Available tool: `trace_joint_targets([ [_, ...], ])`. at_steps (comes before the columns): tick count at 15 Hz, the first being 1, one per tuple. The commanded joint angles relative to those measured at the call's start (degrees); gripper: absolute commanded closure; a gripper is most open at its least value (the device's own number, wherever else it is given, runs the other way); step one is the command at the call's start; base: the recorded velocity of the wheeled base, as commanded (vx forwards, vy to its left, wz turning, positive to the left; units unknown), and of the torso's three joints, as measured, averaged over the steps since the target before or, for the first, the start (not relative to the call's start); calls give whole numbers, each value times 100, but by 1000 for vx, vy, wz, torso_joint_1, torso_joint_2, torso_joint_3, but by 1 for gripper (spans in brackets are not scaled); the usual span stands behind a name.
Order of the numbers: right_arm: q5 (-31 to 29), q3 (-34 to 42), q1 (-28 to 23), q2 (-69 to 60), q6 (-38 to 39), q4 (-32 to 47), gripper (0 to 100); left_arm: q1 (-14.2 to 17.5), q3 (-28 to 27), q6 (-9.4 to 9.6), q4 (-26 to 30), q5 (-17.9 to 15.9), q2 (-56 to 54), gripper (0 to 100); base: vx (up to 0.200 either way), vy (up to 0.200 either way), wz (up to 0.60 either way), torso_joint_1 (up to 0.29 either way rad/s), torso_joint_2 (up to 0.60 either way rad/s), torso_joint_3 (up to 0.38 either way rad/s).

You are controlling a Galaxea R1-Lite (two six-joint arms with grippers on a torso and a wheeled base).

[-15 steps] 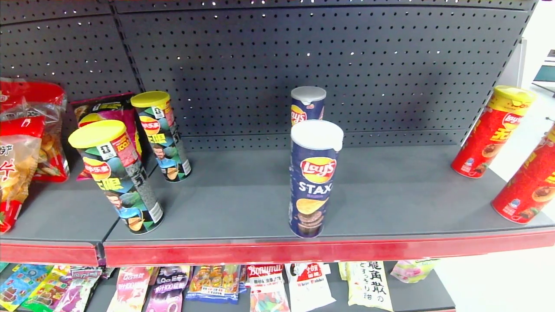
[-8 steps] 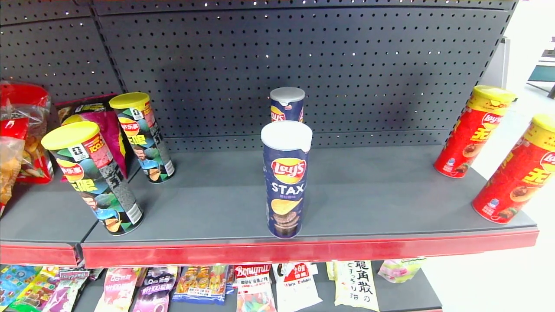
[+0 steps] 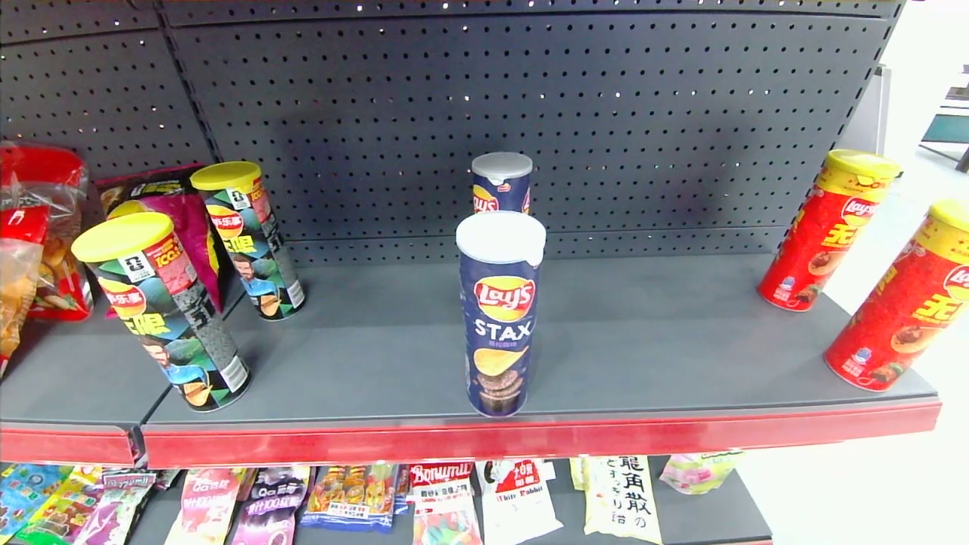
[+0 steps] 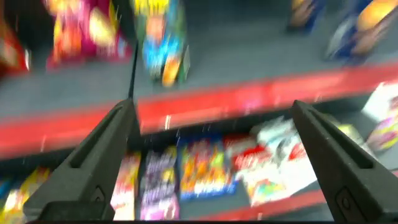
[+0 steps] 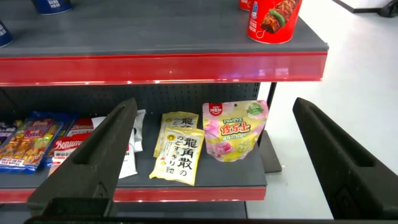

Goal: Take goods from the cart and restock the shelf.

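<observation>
gaping wide and empty: left gripper [image 4: 211,107], right gripper [image 5: 214,102]; cylindrical blue can [image 3: 500,318] upright on matte shelf [image 3: 681,341].

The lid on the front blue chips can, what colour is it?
The lid of the front blue can is white, seen best in the head view.

Blue chip can [image 3: 500,318] upright at shelf [image 3: 643,341] front, 2nd can [image 3: 501,182] behind.

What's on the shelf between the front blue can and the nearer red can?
Nothing; the head view shows bare grey shelf between the front blue can and nearer red can.
</observation>
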Motion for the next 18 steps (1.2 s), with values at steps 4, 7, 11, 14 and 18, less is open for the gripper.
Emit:
trace_joint_targets([
  [4, 2, 0, 2, 2, -1, -2, 0, -147, -2674, 445, -287, -661, 3656, 0, 0, 0, 0, 0, 0, 0],
  [7, 2, 0, 2, 2, -1, -2, 0, -911, -2850, 419, -999, -845, 4420, 0, 0, 0, 0, 0, 0, 0],
  [11, 2, 0, 2, 2, -1, -11, 0, -1148, -2859, 437, -1685, -696, 5818, 0, 0, 0, 0, 0, 0, 0],
  [14, 2, 0, 2, 2, -1, -11, 0, -1632, -3034, 401, -2564, 95, 7031, 0, 0, 0, 0, 0, 0, 0],
  [18, 2, 0, 2, 2, -1, -2, 0, -2133, -3817, 393, -2537, 499, 8200, 0, 0, 0, 0, 0, 0, 0],
])
